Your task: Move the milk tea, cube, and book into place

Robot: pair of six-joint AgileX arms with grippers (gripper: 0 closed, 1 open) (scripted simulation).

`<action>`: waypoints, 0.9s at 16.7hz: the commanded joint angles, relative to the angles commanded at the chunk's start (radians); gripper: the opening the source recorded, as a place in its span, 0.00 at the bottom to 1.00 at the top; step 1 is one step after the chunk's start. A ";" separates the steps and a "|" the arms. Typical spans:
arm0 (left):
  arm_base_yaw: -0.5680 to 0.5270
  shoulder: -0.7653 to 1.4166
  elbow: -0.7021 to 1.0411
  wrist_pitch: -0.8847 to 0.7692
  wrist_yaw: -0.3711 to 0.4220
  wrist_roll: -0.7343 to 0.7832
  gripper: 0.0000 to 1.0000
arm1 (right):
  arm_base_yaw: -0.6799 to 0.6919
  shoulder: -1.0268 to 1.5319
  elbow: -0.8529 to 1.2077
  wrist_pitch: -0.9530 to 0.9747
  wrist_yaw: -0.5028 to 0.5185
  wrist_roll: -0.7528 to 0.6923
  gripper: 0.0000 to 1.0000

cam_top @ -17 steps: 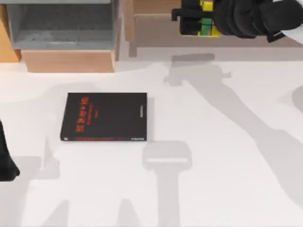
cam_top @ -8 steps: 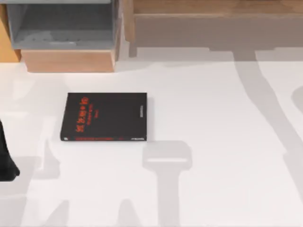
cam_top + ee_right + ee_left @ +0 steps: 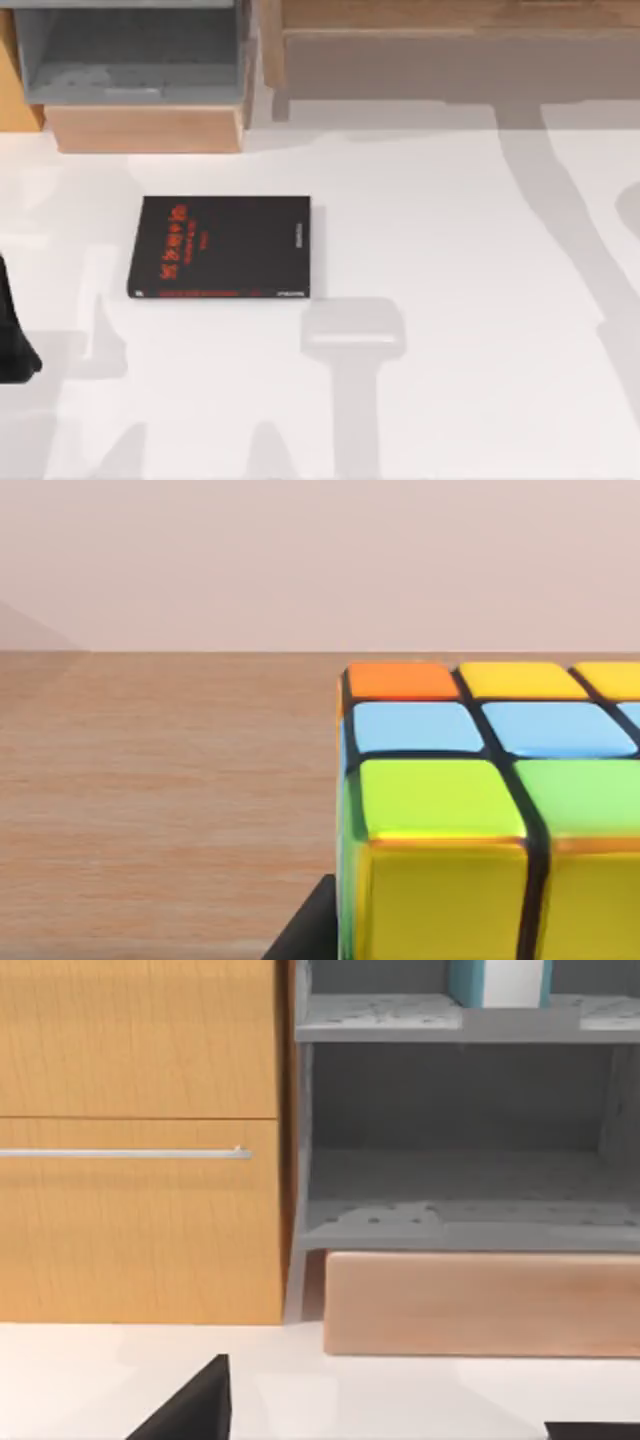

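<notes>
One cube [image 3: 480, 810] is sitting right before the right pincer, above a wooden surface [image 3: 170, 780]; grip state indeterminable. Left pincer's fingertips [image 3: 195, 1410] are spreading apart, facing the grey shelf [image 3: 460, 1220]; book [image 3: 220, 247] is lying on the table [image 3: 460, 250].

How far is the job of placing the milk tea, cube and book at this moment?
Done: the milk tea, it seems, is on the grey shelf. In hand: the right wrist view shows the cube close up above a wooden surface; whether it is gripped or set down is unclear. Left: the book lies flat on the white table, untouched, in front of the grey shelf.
</notes>
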 joint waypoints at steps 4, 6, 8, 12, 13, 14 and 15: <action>0.000 0.000 0.000 0.000 0.000 0.000 1.00 | 0.044 0.087 0.148 0.073 -0.019 -0.023 0.00; 0.000 0.000 0.000 0.000 0.000 0.000 1.00 | 0.041 0.169 0.249 0.064 -0.032 -0.027 0.00; 0.000 0.000 0.000 0.000 0.000 0.000 1.00 | 0.007 0.261 0.340 0.020 -0.042 -0.024 0.00; 0.000 0.000 0.000 0.000 0.000 0.000 1.00 | -0.074 0.372 0.437 -0.072 -0.051 -0.002 0.00; 0.000 0.000 0.000 0.000 0.000 0.000 1.00 | -0.076 0.377 0.439 -0.077 -0.052 0.001 0.00; 0.000 0.000 0.000 0.000 0.000 0.000 1.00 | -0.076 0.377 0.439 -0.077 -0.052 0.001 0.00; 0.000 0.000 0.000 0.000 0.000 0.000 1.00 | -0.076 0.377 0.439 -0.077 -0.052 0.001 0.00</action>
